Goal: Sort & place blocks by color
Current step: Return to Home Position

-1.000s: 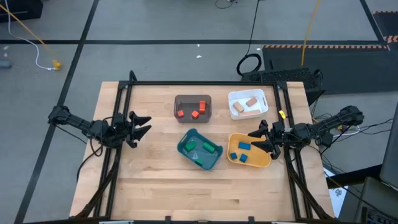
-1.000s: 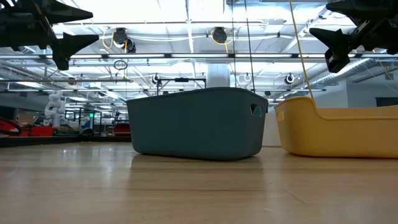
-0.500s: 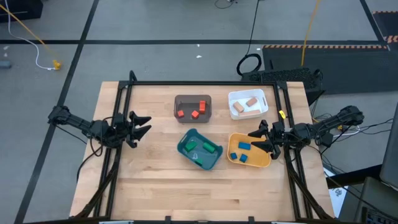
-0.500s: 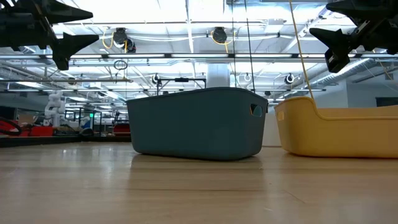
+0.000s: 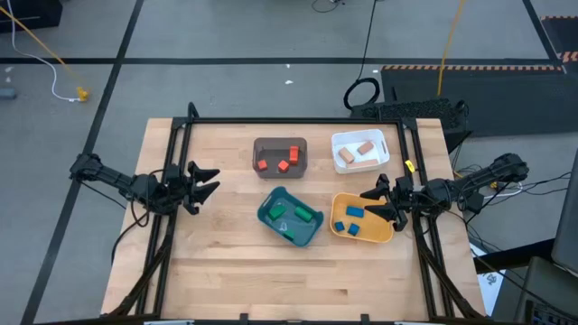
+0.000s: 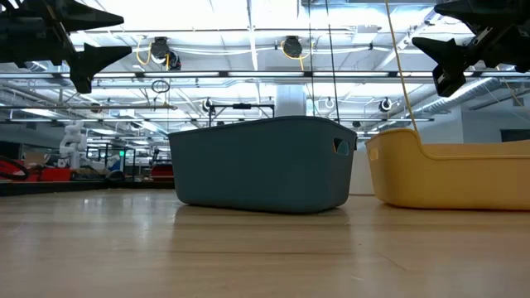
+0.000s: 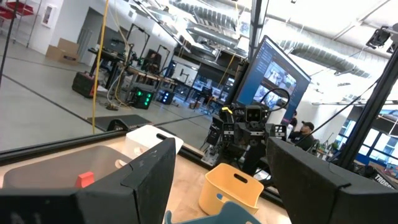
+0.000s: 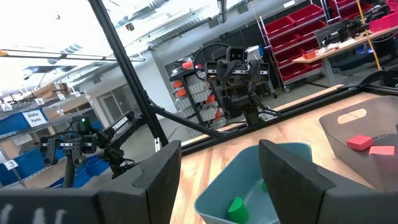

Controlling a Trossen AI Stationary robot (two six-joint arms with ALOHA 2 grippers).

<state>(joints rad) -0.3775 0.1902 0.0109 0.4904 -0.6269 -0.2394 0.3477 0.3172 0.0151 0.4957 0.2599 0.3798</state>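
1. Closest to me, on the pale wooden tabletop, is a teal bin, turned at a slant. Inside lie the green blocks: small, bright pieces, one a short bar against the right wall. I can't count them exactly.
2. Just beside it on the right is a yellow bin with a handle slot in its end wall. It holds the blue blocks, three flat little pieces: one bar toward the far side and two squarer ones nearer me.
3. The right arm reaches in from the right edge. Its jaws are spread apart, pinching nothing, and they hang above the far right rim of the yellow bin, well up off the wood as the low view shows.
4. The left arm comes in from the opposite edge, level with the right one. Its jaws are likewise spread and empty, raised over bare wood, well apart from every bin.
5. Farther back, behind the teal bin, is a dark grey bin. The red blocks lie scattered on its floor, three stubby red-orange chunks.
6. Farthest right at the back, beside the dark bin, stands a white bin. It holds the plain wood blocks, pale tan bars lying at different angles, one along the near wall.
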